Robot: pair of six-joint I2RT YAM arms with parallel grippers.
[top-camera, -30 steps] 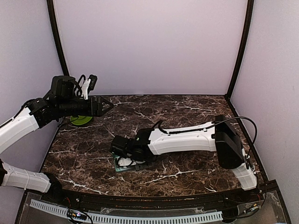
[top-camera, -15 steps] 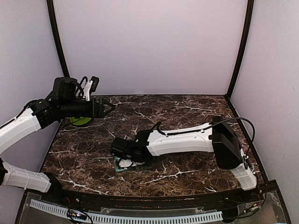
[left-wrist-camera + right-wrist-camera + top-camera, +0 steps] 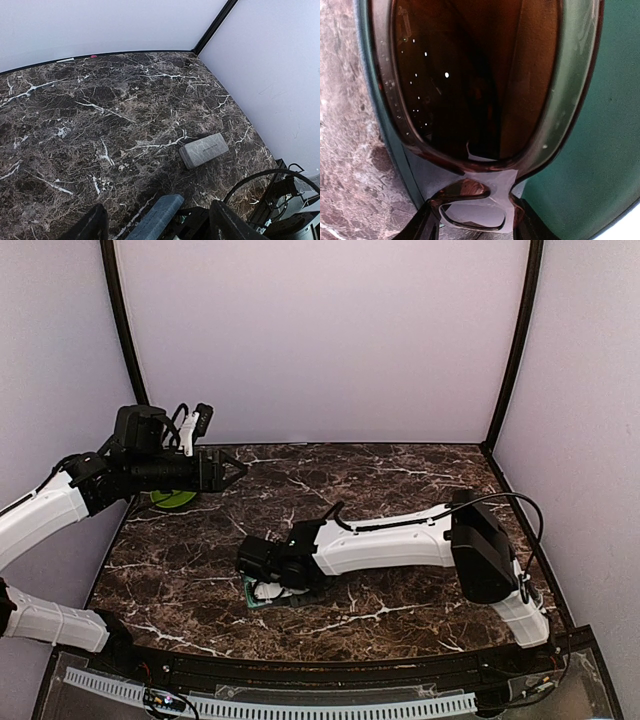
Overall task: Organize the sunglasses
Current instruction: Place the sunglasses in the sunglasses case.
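1. Left arm: raised at far left, forearm level, pointing right.
2. Left gripper: jaws apart, nothing between them.
3. Right arm: stretched left from near right, held low.
4. Right gripper: angled down; jaw state unclear, view too close.

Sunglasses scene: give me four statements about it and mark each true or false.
1. The left gripper is open and empty above the table. True.
2. A grey case lies flat on the table. True.
3. The sunglasses have blue lenses. False: the lenses are brown.
4. The right gripper is raised high at the back wall. False: it is down low at a green case near the front edge.
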